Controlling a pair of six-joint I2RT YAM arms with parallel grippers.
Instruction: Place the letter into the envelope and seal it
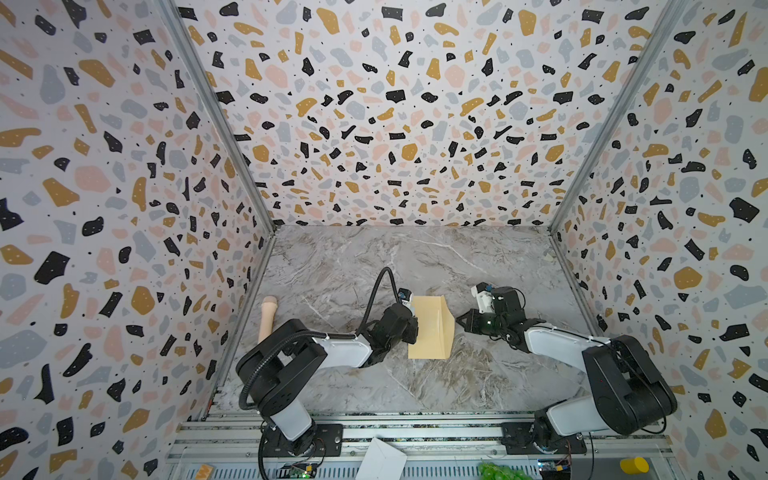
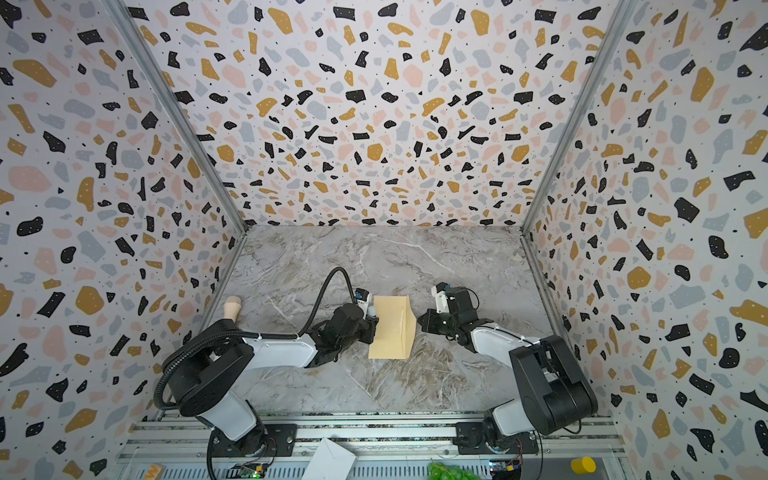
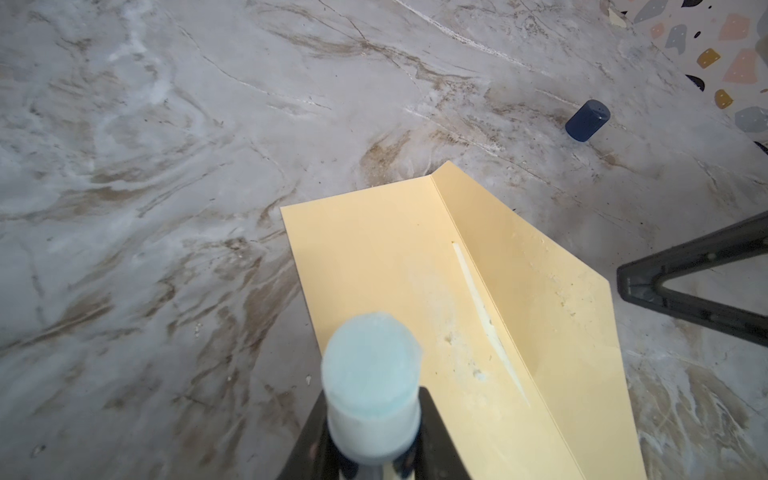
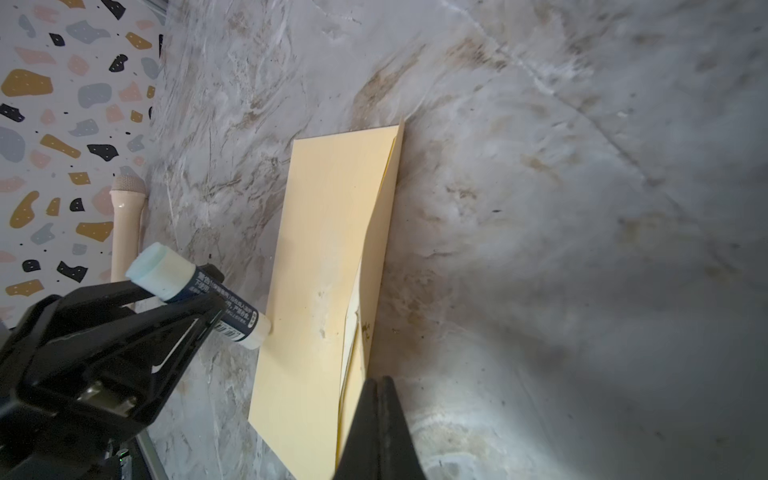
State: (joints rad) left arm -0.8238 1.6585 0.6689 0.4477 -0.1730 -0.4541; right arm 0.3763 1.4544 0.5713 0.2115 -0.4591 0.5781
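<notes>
Grey marble-patterned tabletop (image 1: 332,266): your two arms are reaching in low from six o'clock. Your left gripper (image 4: 210,291), at nine o'clock of the plain tan kraft envelope (image 1: 428,328), is grasping an uncapped white glue stick with a pale-blue tip (image 3: 370,365). The cream letter (image 4: 350,332) is peeking from the envelope's mouth under its half-raised flap. Your right gripper (image 4: 377,395) is sitting clenched just beside the flap tip, at three o'clock.
</notes>
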